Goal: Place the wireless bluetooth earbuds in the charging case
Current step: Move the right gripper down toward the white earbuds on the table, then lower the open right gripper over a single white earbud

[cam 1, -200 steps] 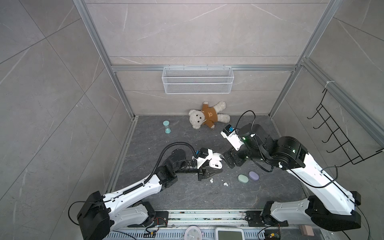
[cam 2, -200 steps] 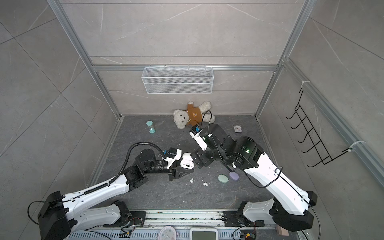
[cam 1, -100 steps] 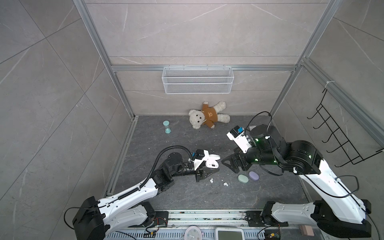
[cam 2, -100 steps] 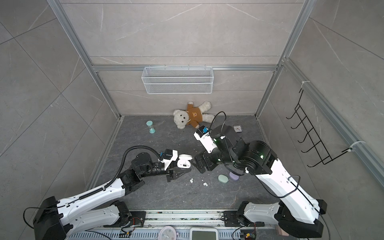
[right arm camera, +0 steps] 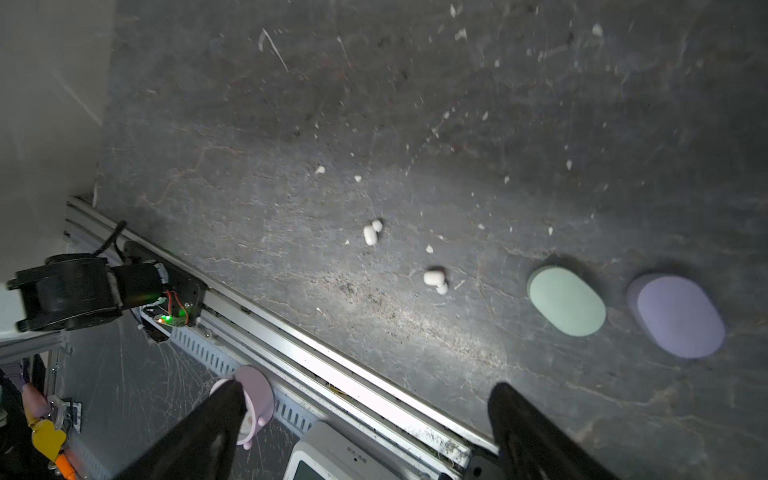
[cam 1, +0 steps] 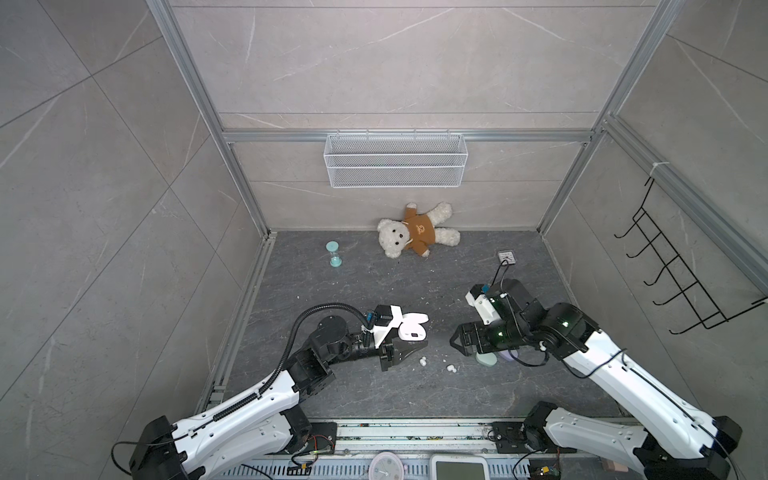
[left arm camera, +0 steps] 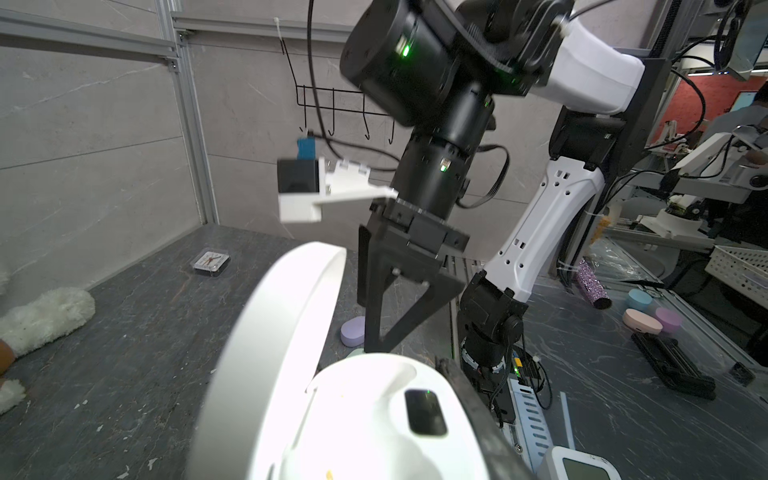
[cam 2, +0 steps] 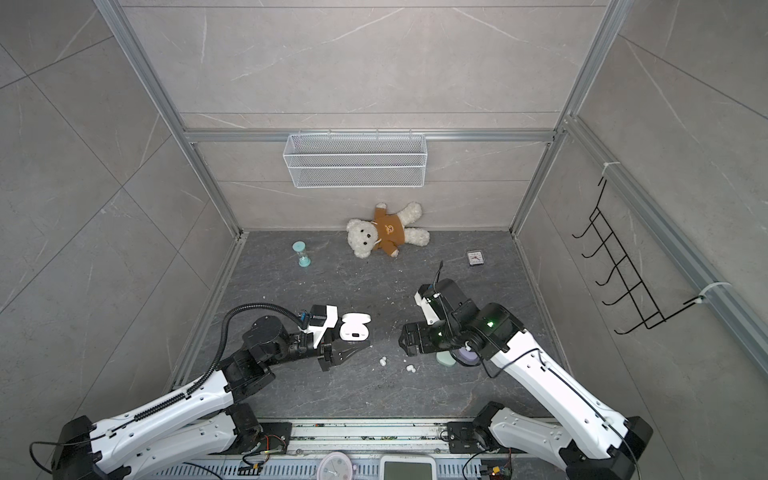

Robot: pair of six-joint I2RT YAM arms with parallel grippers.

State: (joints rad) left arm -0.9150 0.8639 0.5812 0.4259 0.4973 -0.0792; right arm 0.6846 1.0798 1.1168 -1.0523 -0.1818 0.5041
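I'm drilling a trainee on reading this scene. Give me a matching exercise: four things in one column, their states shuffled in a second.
1. white charging case
2. mint green case
3. white earbuds
4. right gripper

A. open, holding nothing
B. lid open, held by the left gripper
C. closed, on the floor beside the lilac case
D. loose on the floor, outside any case

Pairs: 1-B, 2-C, 3-D, 4-A
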